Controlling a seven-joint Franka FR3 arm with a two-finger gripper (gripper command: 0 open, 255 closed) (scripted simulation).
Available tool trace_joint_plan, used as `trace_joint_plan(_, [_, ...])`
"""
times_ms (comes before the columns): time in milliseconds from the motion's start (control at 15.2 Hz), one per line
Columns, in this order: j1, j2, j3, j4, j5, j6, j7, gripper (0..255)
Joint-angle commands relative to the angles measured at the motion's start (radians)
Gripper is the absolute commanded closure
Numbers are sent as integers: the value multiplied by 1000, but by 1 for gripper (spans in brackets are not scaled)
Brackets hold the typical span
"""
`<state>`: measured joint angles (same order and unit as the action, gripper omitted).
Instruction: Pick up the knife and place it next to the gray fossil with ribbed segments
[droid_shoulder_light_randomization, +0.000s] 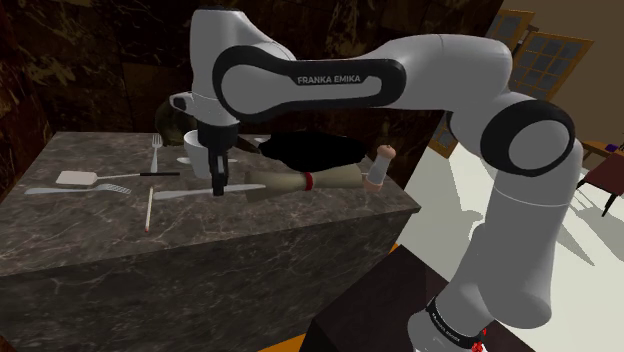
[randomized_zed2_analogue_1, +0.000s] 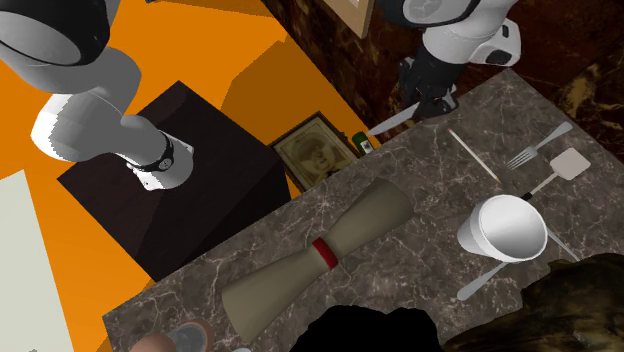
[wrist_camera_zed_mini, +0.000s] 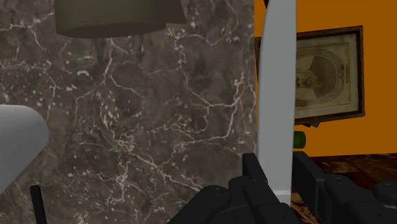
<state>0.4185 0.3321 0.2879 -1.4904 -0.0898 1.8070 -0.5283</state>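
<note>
My gripper (droid_shoulder_light_randomization: 218, 185) hangs over the near edge of the dark marble counter (droid_shoulder_light_randomization: 250, 225), shut on a silver knife (droid_shoulder_light_randomization: 185, 193). In the wrist view the long pale blade (wrist_camera_zed_mini: 277, 95) runs forward from between the two black fingers (wrist_camera_zed_mini: 254, 172), which clasp it. The second exterior view has the gripper (randomized_zed2_analogue_1: 432, 103) at the counter's edge, with the knife (randomized_zed2_analogue_1: 392, 122) sticking out past that edge over the floor. A dark, lumpy brown thing (randomized_zed2_analogue_1: 585, 300), perhaps the fossil, lies beside the white cup (randomized_zed2_analogue_1: 505, 228); its ribs do not show.
On the counter lie a rolled scroll with a red band (randomized_zed2_analogue_1: 320, 250), a fork (randomized_zed2_analogue_1: 535, 148), a spatula (randomized_zed2_analogue_1: 565, 165), a spoon (randomized_zed2_analogue_1: 485, 280), a thin stick (randomized_zed2_analogue_1: 472, 153) and a small shaker (droid_shoulder_light_randomization: 378, 165). A flat black shape (droid_shoulder_light_randomization: 310, 150) sits behind the scroll. A framed picture (randomized_zed2_analogue_1: 315, 150) leans below the counter's edge.
</note>
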Motion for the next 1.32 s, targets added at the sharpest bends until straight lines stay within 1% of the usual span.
trace_joint_plan(0, [1,-4,1,25,1,-29,-1,255])
trace_joint_plan(66, [1,-5,1,30,2,-35,-1,255])
trace_joint_plan(396, [-76,-180,-22,-206,54,33,-98,255])
trace_joint_plan(726, [-135,-331,-63,-390,95,71,-206,255])
trace_joint_plan(1254, [-209,-531,-158,-613,121,95,-385,255])
